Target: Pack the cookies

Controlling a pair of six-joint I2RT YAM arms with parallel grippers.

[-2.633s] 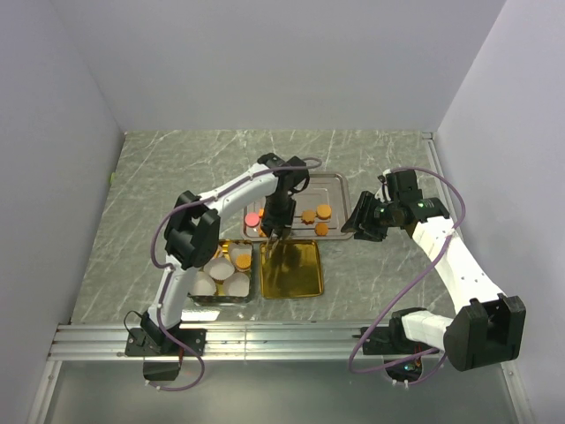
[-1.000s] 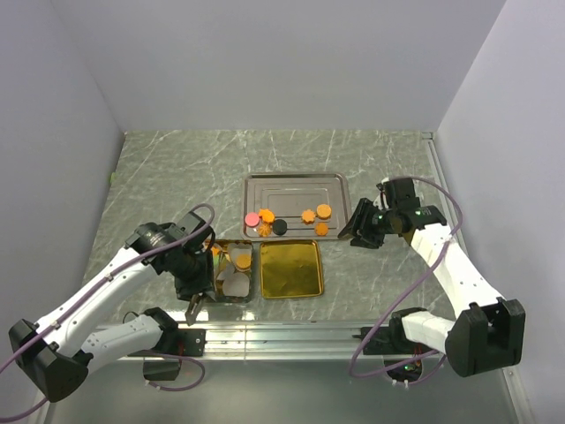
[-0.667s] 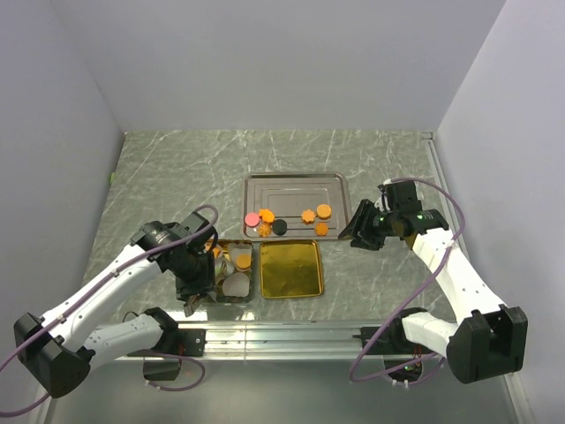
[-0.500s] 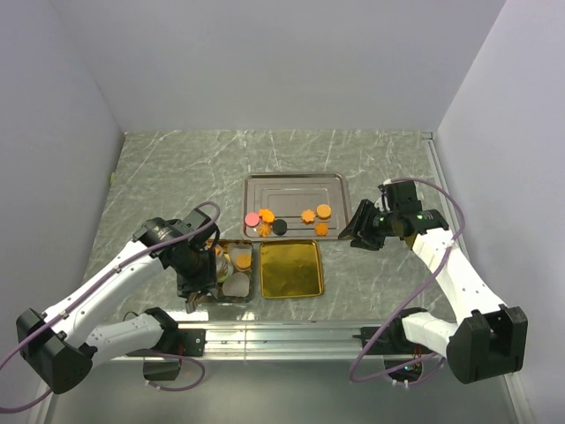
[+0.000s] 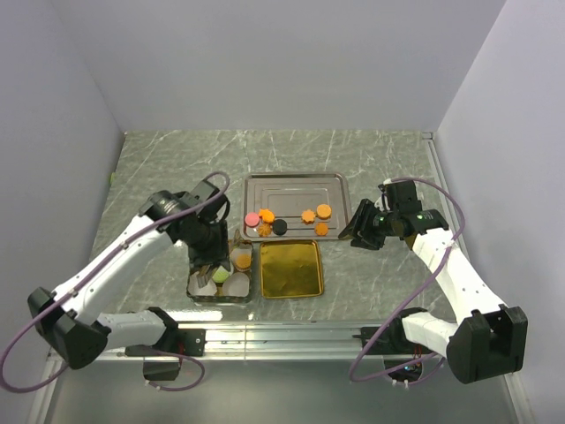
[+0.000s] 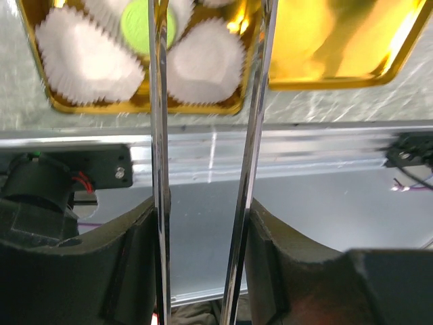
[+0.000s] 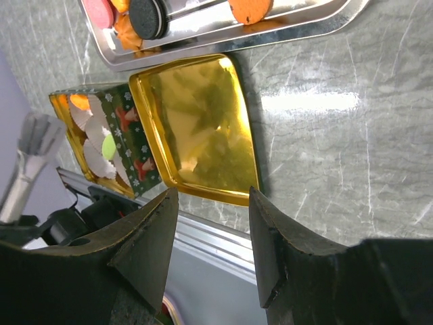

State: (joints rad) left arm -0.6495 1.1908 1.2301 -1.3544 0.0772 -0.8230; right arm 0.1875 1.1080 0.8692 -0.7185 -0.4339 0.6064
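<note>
Cookies lie on the silver tray [image 5: 296,187]: a pink one [image 5: 252,218], a black one [image 5: 280,226] and several orange ones [image 5: 324,210]. The gold box [image 5: 192,287] holds white paper cups. One cup has a green cookie [image 5: 219,275], another an orange one [image 5: 243,261]. My left gripper [image 5: 210,250] hovers over the box, shut on metal tongs [image 6: 160,135]. The tong blades stand apart, and their tips run out of the left wrist view, just past the green cookie [image 6: 143,20]. My right gripper [image 5: 364,225] is open and empty, right of the tray.
The gold lid [image 5: 291,268] lies upside down beside the box, in front of the tray. The aluminium rail [image 5: 282,336] runs along the table's near edge. White walls close in the left, back and right sides.
My left arm has swung from the box's near edge back over the box. The green cookie now shows in a cup. The right arm has hardly moved.
</note>
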